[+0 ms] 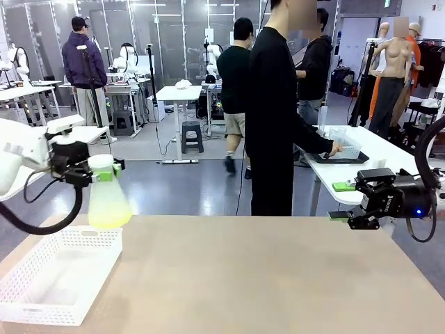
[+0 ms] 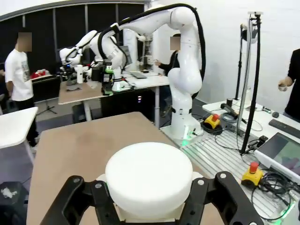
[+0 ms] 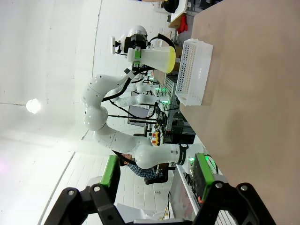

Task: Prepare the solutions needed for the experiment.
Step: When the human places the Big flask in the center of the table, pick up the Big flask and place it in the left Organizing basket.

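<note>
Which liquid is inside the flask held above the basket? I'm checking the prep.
A shallow pale yellow-green solution sits at the flask's bottom; its white cap hides the neck's inside.

You get even, bright overhead light in the front view, with soft shadows on the table [image 1: 264, 278] and sharp focus except where things move; the pale yellow-green solution glows a little where light passes through. Your left wrist view is evenly lit, but the white cap [image 2: 149, 180] up close is slightly soft and nearly blown out, and straight lines bow toward the edges. Your right wrist view is washed out: the ceiling lamp [image 3: 33, 106] flares, white haze covers much of the picture's left side, and the fingers [image 3: 110, 176] at the bottom are a touch blurred.
</note>
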